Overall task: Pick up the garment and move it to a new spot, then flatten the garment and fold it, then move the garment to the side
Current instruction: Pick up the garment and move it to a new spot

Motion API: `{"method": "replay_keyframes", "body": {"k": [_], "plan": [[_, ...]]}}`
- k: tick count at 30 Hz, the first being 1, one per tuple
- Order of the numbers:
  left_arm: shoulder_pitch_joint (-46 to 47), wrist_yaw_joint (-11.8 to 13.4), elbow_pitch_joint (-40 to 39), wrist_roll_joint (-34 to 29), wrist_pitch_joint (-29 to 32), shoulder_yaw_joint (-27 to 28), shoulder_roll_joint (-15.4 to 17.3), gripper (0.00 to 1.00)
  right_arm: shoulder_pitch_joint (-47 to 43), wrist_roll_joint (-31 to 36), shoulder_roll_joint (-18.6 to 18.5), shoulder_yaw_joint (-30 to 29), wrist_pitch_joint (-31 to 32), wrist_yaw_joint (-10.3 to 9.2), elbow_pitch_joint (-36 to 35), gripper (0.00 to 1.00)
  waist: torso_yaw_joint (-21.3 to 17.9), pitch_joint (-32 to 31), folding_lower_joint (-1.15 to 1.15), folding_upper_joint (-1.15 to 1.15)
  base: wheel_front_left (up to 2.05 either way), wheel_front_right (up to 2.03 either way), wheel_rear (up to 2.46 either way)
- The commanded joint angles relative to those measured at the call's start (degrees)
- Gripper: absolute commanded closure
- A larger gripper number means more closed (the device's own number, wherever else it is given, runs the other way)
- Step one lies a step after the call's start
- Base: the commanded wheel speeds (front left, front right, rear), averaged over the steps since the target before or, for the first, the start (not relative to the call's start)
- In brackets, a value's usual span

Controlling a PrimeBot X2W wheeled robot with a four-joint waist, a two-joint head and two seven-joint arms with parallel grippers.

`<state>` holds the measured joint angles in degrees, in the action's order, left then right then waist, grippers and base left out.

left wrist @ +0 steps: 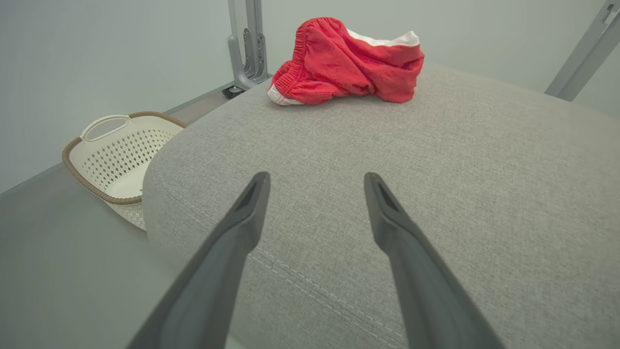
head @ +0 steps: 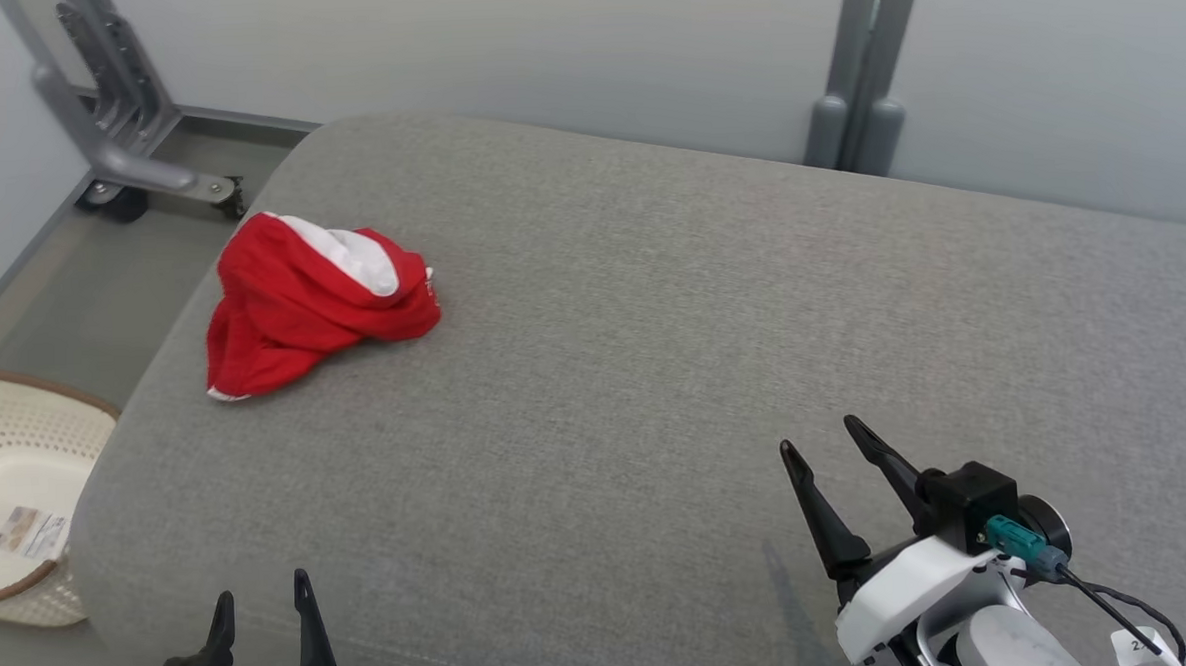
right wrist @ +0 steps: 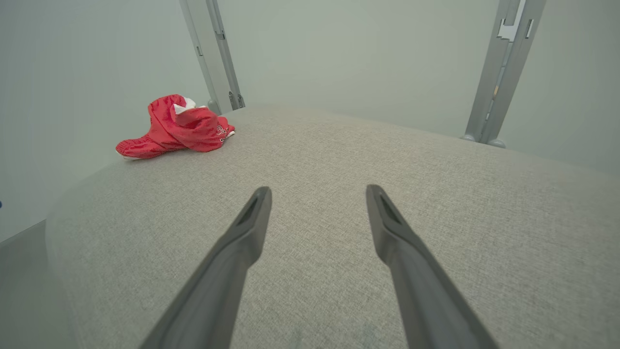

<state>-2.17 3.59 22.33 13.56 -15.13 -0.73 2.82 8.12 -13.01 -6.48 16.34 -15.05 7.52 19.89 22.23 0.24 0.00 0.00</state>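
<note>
Left hand (head: 264,585), right hand (head: 818,433): splayed wide, empty, at cushion's (head: 653,320) near edge; garment (head: 302,306) bunched near far-left corner.

A grey upholstered cushion (head: 654,350) bears a crumpled red garment (head: 302,306) near its far-left corner.

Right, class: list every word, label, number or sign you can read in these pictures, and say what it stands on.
"2": seemingly the first figure on the white tag beside the right gripper; the rest is unreadable.
Sticker inside the basket: too small to read.
White print on the red garment: too blurred to read.
</note>
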Motion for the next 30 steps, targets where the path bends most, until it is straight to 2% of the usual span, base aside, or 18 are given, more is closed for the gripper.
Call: {"method": "replay_keyframes", "body": {"k": [1,8,13,17,24,30], "plan": [[-1.02,0.43,-0.06,0.05,0.01,0.33,0.17,0.0,0.66,-0.29,-0.34,0.42,-0.15,-0.07,0.01,0.0,5.69,0.21,0.0,0.0,0.0,0.0,0.0],[-1.67,0.3,0.14,-0.06,0.01,1.24,0.18,0.0,1.29,-1.02,-0.41,2.62,-0.15,-0.07,0.21,0.0,6.7,0.43,0.0,0.0,0.0,0.0,0.0],[-1.39,0.68,0.14,0.46,0.01,1.22,0.17,0.0,1.33,-1.43,-0.65,3.17,-0.15,-0.07,0.38,0.0,5.72,0.83,0.0,0.0,0.0,0.0,0.0],[0.22,-0.49,0.97,2.55,0.01,0.88,0.19,0.0,1.37,-1.6,-1.22,3.38,-0.15,-0.07,0.53,0.0,4.25,1.85,0.0,0.0,0.0,0.0,0.0],[8.72,-3.54,5.24,1.78,0.01,4.21,0.2,0.0,2.98,-1.61,-3.67,3.58,-0.15,-0.07,-0.39,0.0,0.58,6.08,0.0,0.0,0.0,0.0,0.0],[20.58,-5.65,11.6,-1.54,0.02,7.44,3.08,0.0,5.1,-1.81,-6.46,4.33,-0.15,-0.07,-2.13,0.0,-3.86,10.89,0.0,0.0,0.0,0.0,0.0]]}}
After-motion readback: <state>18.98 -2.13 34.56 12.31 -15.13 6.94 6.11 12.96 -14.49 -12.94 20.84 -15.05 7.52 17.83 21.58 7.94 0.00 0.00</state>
